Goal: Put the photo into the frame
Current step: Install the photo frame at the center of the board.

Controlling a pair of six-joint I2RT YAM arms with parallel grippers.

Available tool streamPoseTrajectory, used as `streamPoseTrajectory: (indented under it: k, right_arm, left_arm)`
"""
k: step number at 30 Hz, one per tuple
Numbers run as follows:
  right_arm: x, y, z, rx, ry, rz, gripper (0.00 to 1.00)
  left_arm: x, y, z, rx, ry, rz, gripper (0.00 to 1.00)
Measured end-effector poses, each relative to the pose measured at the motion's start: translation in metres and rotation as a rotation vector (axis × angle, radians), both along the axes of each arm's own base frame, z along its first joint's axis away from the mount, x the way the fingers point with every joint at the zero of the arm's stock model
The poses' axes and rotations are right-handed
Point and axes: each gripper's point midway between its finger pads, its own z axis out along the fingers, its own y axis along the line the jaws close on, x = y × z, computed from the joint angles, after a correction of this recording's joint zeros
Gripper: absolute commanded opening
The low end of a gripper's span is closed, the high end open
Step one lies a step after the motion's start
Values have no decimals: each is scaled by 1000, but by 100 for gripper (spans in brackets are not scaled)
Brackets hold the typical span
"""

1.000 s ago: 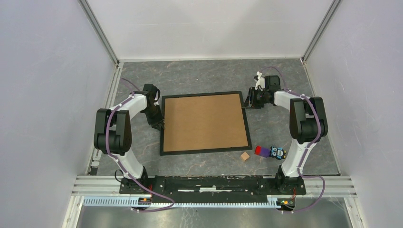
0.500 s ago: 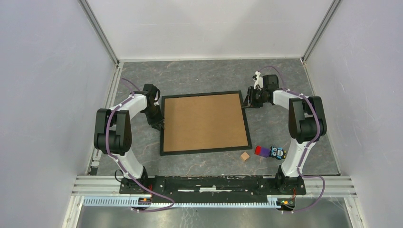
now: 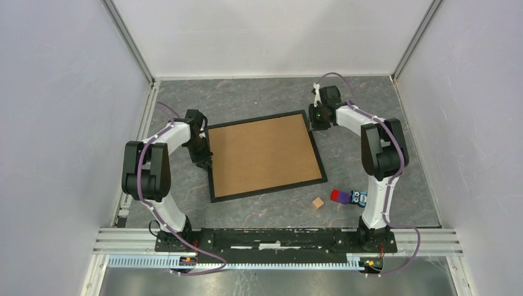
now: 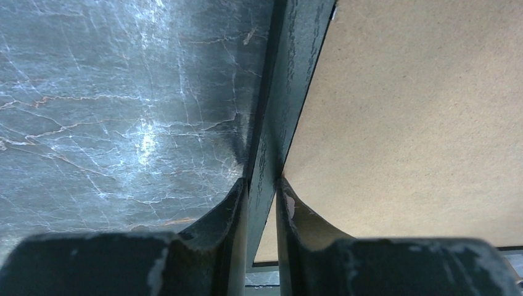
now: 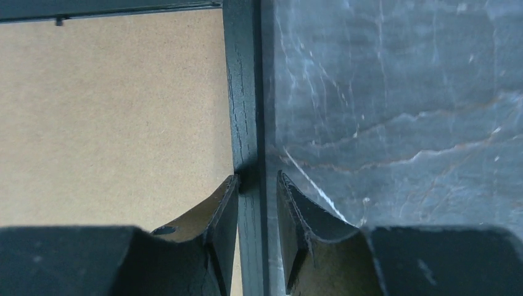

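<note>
Overhead view only: a wooden cube (image 3: 318,203) and a small red-and-blue toy (image 3: 348,197) lie near the table's near edge, by the right arm's base. Beyond them the whole frame (image 3: 268,189) lies askew mid-table, with its brown backing board (image 3: 262,154) facing up.
Wrist views only: each finger pair straddles a black rail and presses against it.
Left gripper (image 4: 262,185): closed on the frame's left rail, one finger over the board and one outside.
Right gripper (image 5: 256,179): closed on the right rail, just short of the frame's far right corner.
Surface: dark grey marbled table (image 3: 259,98).
Room: pale walls on three sides, with metal posts at the far corners.
</note>
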Motion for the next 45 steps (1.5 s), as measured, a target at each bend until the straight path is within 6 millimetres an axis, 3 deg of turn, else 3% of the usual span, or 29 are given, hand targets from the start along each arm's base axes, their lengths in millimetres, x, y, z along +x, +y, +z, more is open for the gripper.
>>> streamPoseTrajectory:
  k: [4,9,14,17,22,25,27,30,35,37,41,45]
  right_arm:
    - [15,9,3,-165,-32,12,36]
    - [17,10,6,-302,-65,26,41]
    - [16,9,12,-312,-60,67,55]
    - [0,9,14,-275,-1,108,62]
    - [-14,5,56,-174,-43,121,62]
    - [-24,-18,89,-116,-111,71,58]
    - [-31,-38,99,-87,-139,27,56]
    - [-47,-57,86,-57,-113,-11,48]
    - [-97,-42,32,22,43,47,44]
    - [-108,-36,22,43,83,66,45]
    - [-92,-27,18,81,70,64,49]
    - [-49,-16,12,120,41,48,47]
  left_arm:
    - [-1,0,0,1,3,0,20]
    - [-1,0,0,1,3,-1,20]
    - [-1,0,0,1,3,-1,20]
    - [-1,0,0,1,3,-1,20]
    - [-1,0,0,1,3,-1,20]
    - [-1,0,0,3,2,-2,20]
    - [-1,0,0,2,2,-2,20]
    - [-1,0,0,2,2,-2,20]
    - [-1,0,1,3,1,-2,20]
    - [-1,0,0,3,2,-2,20]
    - [-1,0,1,2,1,-2,20]
    - [-1,0,1,4,1,-2,19]
